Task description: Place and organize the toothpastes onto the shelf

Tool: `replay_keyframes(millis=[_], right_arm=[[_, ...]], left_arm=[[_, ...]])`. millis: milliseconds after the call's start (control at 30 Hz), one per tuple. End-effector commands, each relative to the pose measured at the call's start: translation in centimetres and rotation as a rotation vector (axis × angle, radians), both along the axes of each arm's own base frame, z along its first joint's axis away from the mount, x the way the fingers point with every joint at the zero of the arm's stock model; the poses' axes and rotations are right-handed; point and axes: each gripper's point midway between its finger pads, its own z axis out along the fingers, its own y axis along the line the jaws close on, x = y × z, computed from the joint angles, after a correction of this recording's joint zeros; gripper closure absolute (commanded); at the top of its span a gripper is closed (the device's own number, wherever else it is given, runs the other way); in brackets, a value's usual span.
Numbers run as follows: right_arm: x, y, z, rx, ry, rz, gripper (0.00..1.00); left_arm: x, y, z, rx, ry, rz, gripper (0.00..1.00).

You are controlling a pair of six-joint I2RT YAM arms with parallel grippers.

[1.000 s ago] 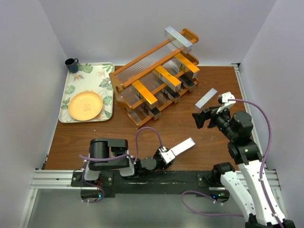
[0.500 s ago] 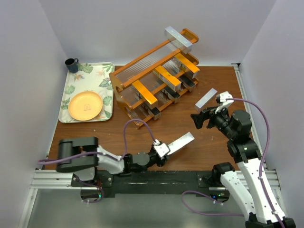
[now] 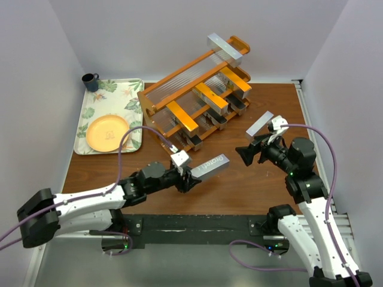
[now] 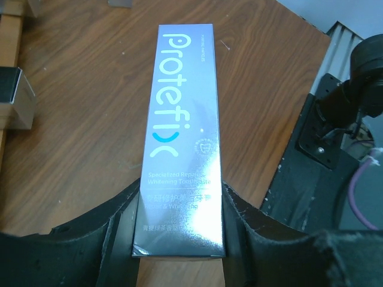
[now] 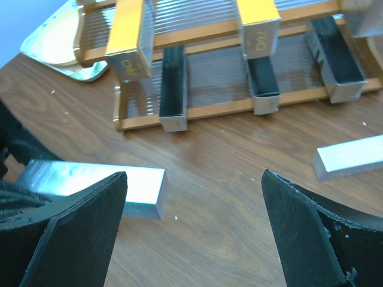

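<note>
My left gripper [image 3: 190, 177] is shut on a shiny silver toothpaste carton [image 3: 212, 165] and holds it above the table in front of the shelf; it fills the left wrist view [image 4: 182, 143]. The orange-brown stepped shelf [image 3: 157, 127] stands at the back centre with several silver, orange-gold and dark grey cartons on its tiers [image 5: 133, 42]. My right gripper [image 3: 244, 153] is open and empty over the table right of the held carton. Another silver carton [image 3: 260, 124] lies on the table beside the right arm, also in the right wrist view [image 5: 350, 156].
A floral tray [image 3: 96, 143] with an orange plate [image 3: 108, 133] sits at the back left, a dark mug [image 3: 90, 81] behind it. White walls close in on both sides. The metal rail [image 3: 66, 226] runs along the near edge.
My left arm has swung out and forward from its folded pose, carrying the silver carton left and toward the shelf. My right gripper has edged slightly left and toward the near edge.
</note>
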Motion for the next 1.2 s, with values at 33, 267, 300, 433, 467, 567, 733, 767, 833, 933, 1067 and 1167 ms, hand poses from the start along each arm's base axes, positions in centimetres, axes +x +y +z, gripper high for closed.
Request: replay_keyframes(millis=[33,267,300,433,467,567,733,767,833,933,1067,1167], right_arm=[[-0.6,1.8,0.7,0.016,-0.039,0.123,0.02],[-2.8,5.3,0.4,-0.047,-0.062,0.32,0.02],[-3.1,5.7,0.3,-0.063,-0.063,0.337,0.02],[-4.2,7.2,-1.2,-0.138,-0.043,0.398,0.02],[-4.6,7.8,-1.6,-0.156,-0.041,0.422,0.02],[-5.4,8.8,-2.3,-0.223,-0.063,0.483,0.03],[-6.2,10.0,-3.5,-0.363,-0.102,0.542,0.03],[-6.7,10.5,-3.6,-0.392,-0.129,0.578,0.03],[-6.6,11.0,-3.9,-0.431,-0.164,0.587,0.03],[-6.4,11.8,-4.2,-0.507,-0.214,0.596,0.02],[-6.3,12.8,-4.4,-0.59,-0.267,0.621,0.02],[-6.4,13.5,-4.0,-0.596,-0.307,0.641,0.03]], left_arm=[[-2.2,-0.1,3.9,-0.063,0.143,-0.143,0.84],[-0.7,2.3,5.4,-0.115,0.281,-0.142,0.87],[-0.7,2.6,5.8,-0.127,0.289,-0.14,0.87],[-0.8,3.5,6.8,-0.159,0.314,-0.168,0.88],[-0.4,3.9,6.8,-0.161,0.316,-0.158,0.88],[-0.3,5.1,6.0,-0.142,0.367,-0.15,0.9],[-0.8,6.1,6.7,-0.171,0.406,-0.184,0.92],[-0.8,6.1,6.9,-0.177,0.406,-0.19,0.92],[-1.2,6.2,7.1,-0.187,0.422,-0.216,0.93],[-1.7,6.2,7.7,-0.195,0.425,-0.24,0.93],[-2.2,6.3,8.0,-0.189,0.433,-0.265,0.94],[-2.5,6.3,8.3,-0.187,0.424,-0.282,0.94]])
